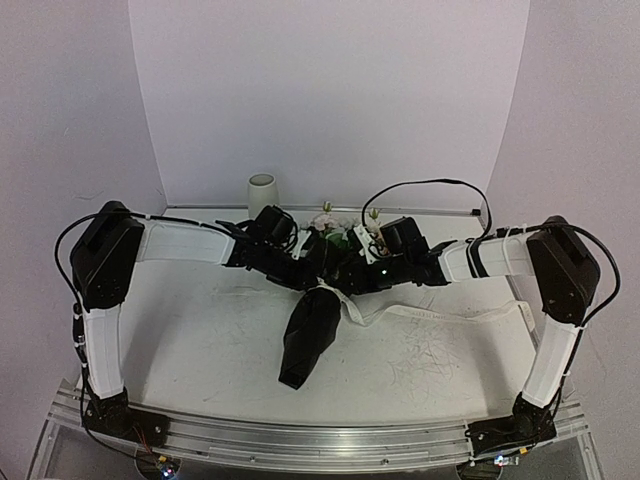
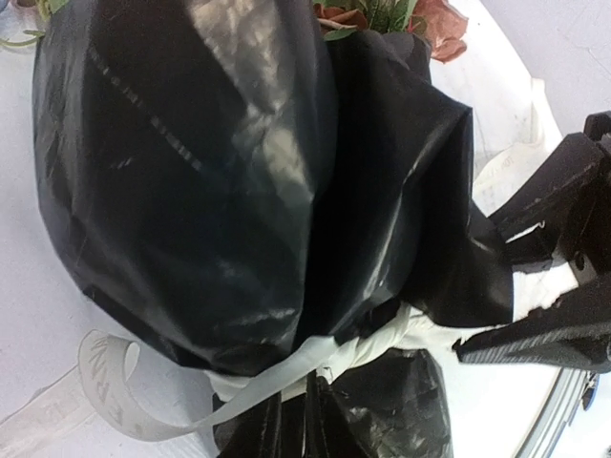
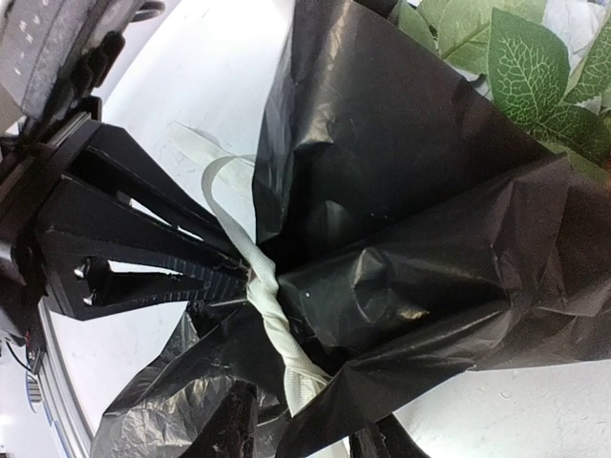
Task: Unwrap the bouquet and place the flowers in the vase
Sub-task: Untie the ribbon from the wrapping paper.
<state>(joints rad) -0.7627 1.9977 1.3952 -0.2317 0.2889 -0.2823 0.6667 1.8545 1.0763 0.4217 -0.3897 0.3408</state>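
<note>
From above, the bouquet lies mid-table, the point of its cone toward the near edge and the flowers toward the far wall. The vase stands upright at the far left, apart from it. The left arm and right arm meet over the tie, and the cream ribbon trails off to the right. Both claws are lost here, black against black.

In the left wrist view the black wrap fills the frame, with the ribbon cinched round its neck. The right gripper comes in from the right. Its jaws stand part way apart with bunched ribbon between them, but I cannot tell whether they bear on it. This camera's own fingers cannot be picked out from the wrap.

In the right wrist view the left gripper has its jaws almost together. Its tips are on the twisted ribbon at the tie, and it appears to pinch it. Green leaves show at the top right; the blooms are cut off.

The knot itself is hidden under folds. My worry is that a pull on the wrong strand would tighten the cinch rather than free it. It could also drag the whole bundle across the table toward the vase. So thin a pinch may also slip off the ribbon, or snag and tear the wrap.
</note>
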